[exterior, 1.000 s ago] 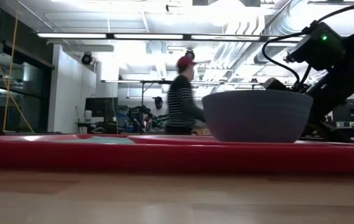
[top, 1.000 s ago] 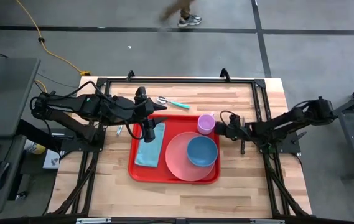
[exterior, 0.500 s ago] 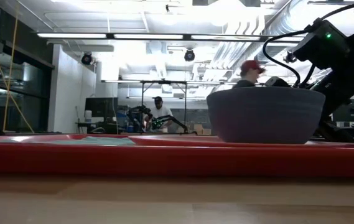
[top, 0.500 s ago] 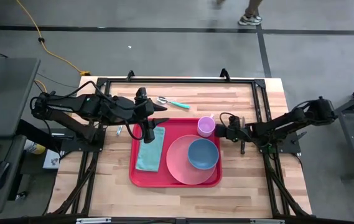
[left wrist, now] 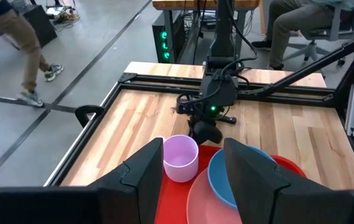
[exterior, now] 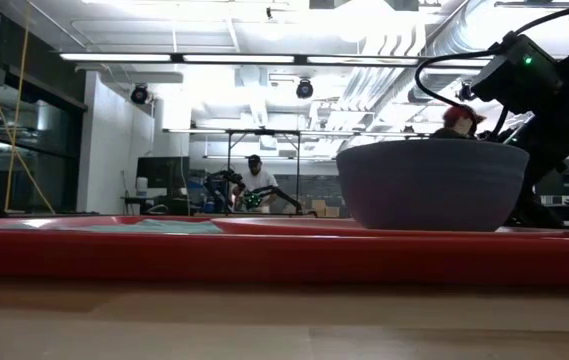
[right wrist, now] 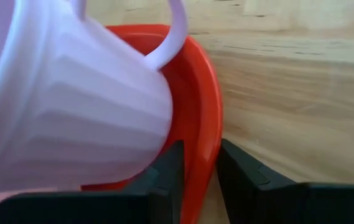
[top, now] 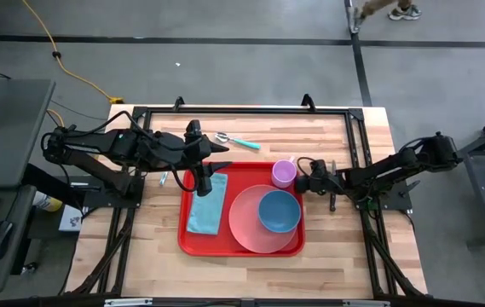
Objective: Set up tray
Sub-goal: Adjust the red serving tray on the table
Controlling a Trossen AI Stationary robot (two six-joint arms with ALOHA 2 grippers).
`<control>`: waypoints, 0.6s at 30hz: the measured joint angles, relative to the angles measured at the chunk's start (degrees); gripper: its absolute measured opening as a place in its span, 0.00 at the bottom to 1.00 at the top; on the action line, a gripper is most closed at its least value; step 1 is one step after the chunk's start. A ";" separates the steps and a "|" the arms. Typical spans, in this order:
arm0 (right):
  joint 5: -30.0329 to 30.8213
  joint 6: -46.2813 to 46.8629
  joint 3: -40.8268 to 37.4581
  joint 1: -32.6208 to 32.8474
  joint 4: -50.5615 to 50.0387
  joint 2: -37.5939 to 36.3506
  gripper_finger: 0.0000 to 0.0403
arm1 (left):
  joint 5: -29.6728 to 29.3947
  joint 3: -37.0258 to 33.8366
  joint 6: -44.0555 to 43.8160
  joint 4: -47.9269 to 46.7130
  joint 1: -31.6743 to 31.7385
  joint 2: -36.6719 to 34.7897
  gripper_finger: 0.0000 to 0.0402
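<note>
Red plastic fills the middle of your wooden table (top: pixel 327 247): the tray (top: pixel 240 250) lies flat between the two arms, carrying a teal cloth napkin (top: pixel 205 210) along its left side, a round pink plate (top: pixel 251 230) with a blue bowl (top: pixel 278 211) on it, and a lilac cup (top: pixel 284 171) in its far right corner.

Your right gripper (top: pixel 303 176) sits at the tray's right rim beside the cup, and its fingers (right wrist: pixel 164 168) straddle the red rim, one on each side, with a little daylight showing (a loosened pinch, not a clamp).

Your left gripper (top: pixel 204 182) hovers over the far end of the napkin, fingers (left wrist: pixel 140 171) apart and holding nothing. A teal-handled utensil (top: pixel 235 140) lies on the bare wood beyond the tray.
</note>
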 joint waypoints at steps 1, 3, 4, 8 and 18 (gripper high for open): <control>-0.41 -1.27 -0.04 0.00 0.38 0.00 0.18 | 0.00 0.00 -0.08 0.00 0.00 0.00 0.50; -1.38 -3.81 -0.09 0.00 1.55 0.00 0.18 | 0.00 0.00 -0.37 0.00 0.00 0.00 0.50; -1.67 -4.69 -0.10 -0.03 2.08 0.00 0.18 | 0.00 0.00 -0.43 0.00 0.00 0.00 0.50; -1.94 -6.15 -0.16 -0.07 2.69 0.00 0.18 | 0.00 0.00 -0.43 0.00 0.00 0.00 0.50; -5.05 -14.08 -0.25 -0.37 3.18 -3.59 0.19 | 0.00 0.00 -0.45 0.02 0.00 0.00 0.50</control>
